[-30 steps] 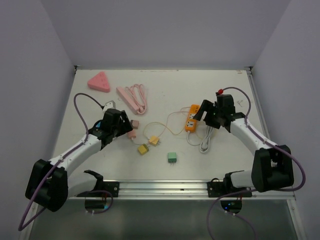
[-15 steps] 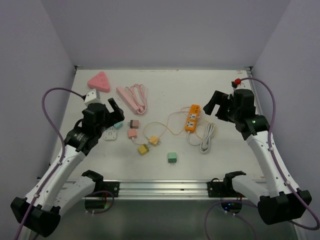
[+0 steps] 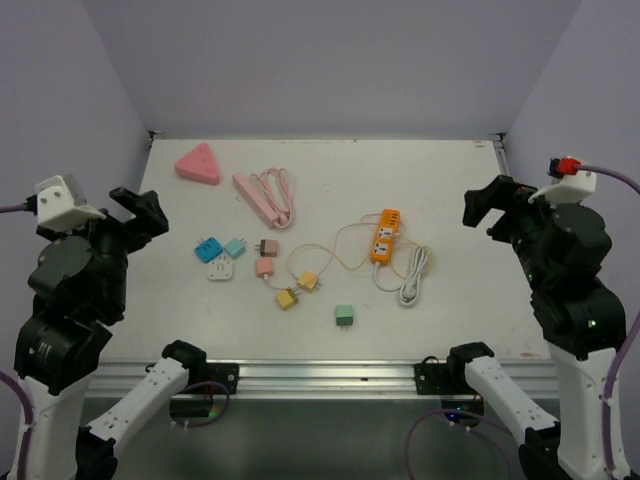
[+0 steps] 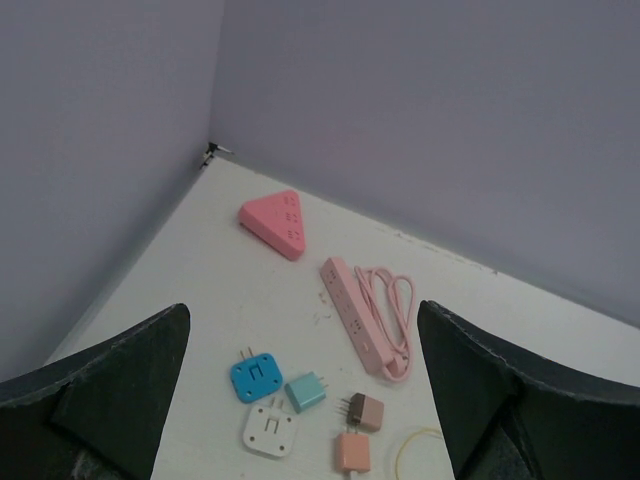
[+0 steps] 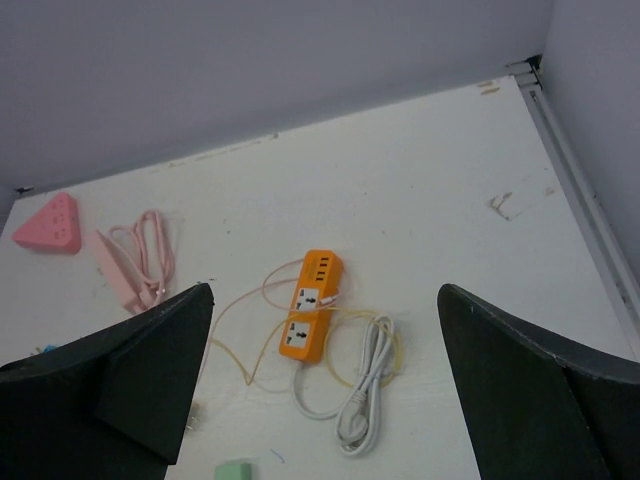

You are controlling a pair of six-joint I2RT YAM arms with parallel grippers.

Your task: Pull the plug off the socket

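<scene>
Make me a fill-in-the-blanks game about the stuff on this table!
1. The triangle socket in the far left corner is ____.
2. The coiled cord beside the orange power strip is ____.
3. The lone little plug nearest the arms is ____.
4. The left gripper and the right gripper hold nothing, and their jaws are ____.

Missing words: pink, white, green, open.
</scene>
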